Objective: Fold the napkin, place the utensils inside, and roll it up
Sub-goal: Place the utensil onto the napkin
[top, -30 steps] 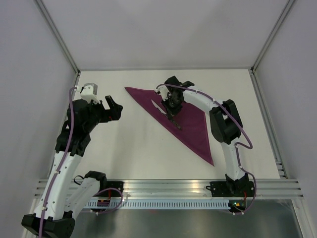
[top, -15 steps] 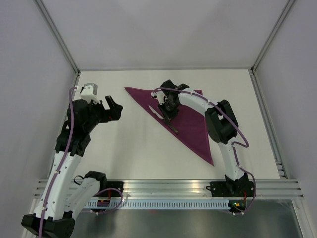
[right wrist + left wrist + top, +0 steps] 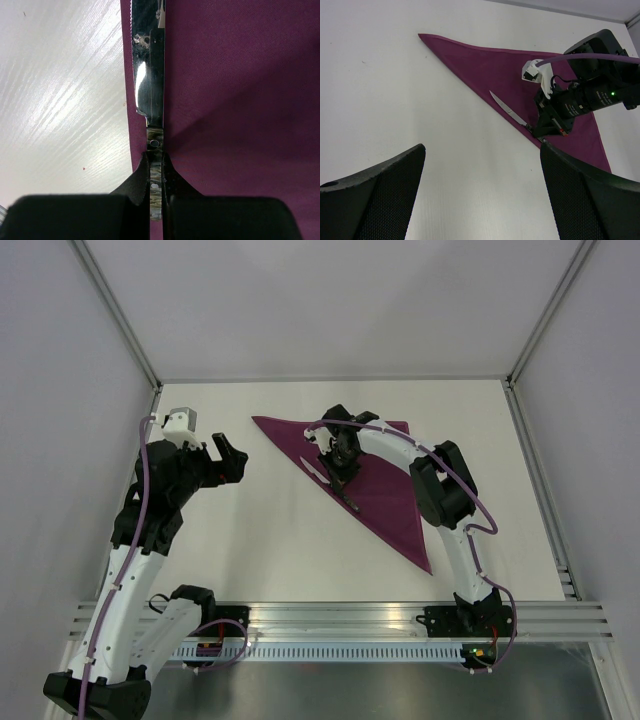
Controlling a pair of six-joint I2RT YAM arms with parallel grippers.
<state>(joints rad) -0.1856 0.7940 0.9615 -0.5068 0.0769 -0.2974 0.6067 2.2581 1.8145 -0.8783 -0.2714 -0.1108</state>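
Right gripper (image 3: 155,166) clamps the knife (image 3: 149,80) handle, plain only from its wrist camera.

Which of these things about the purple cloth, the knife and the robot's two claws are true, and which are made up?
The napkin is folded into a triangle. True.
The right gripper is shut on the knife. True, it pinches the handle.
The left gripper holds the napkin. False: it is open, empty and away from the cloth.
The knife is out on the bare table. False: it is over the napkin, along its long edge.
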